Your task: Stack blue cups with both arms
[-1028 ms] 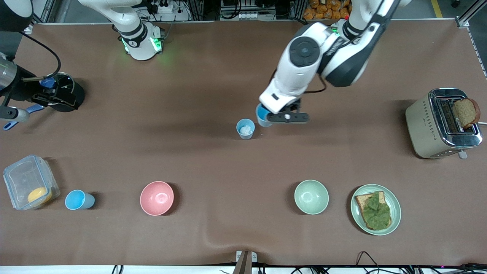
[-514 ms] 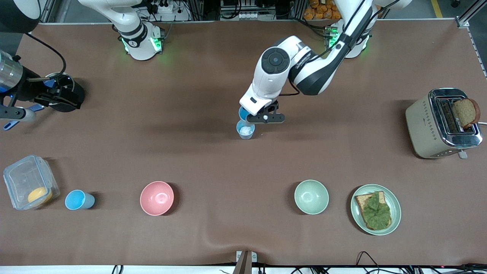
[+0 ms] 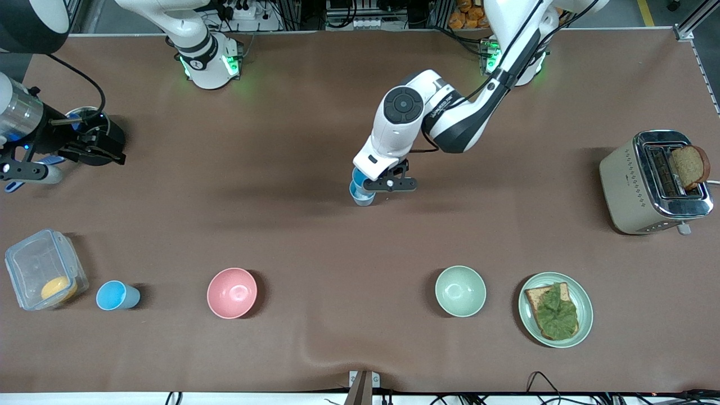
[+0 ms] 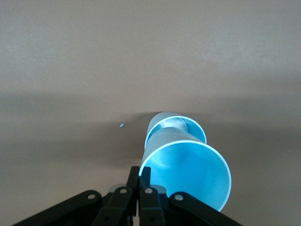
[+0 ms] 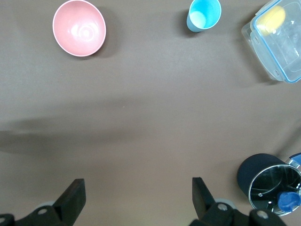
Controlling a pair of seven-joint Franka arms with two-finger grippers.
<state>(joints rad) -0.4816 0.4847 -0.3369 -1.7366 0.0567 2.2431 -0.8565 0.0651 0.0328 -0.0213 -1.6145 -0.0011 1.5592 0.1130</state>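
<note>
My left gripper is shut on the rim of a light-blue cup. It holds the cup tilted, with its base at the mouth of a second blue cup. That one stands mid-table and is whitish inside. A third blue cup stands alone near the front camera at the right arm's end. My right gripper hangs open and empty over bare table, beside a dark pot.
Along the edge nearest the front camera are a clear lidded box, a pink bowl, a pale green bowl and a plate with toast and lettuce. A toaster holding bread stands at the left arm's end.
My left gripper has carried its blue cup toward the right arm's end and down onto the standing cup. The right arm has only shifted slightly.
</note>
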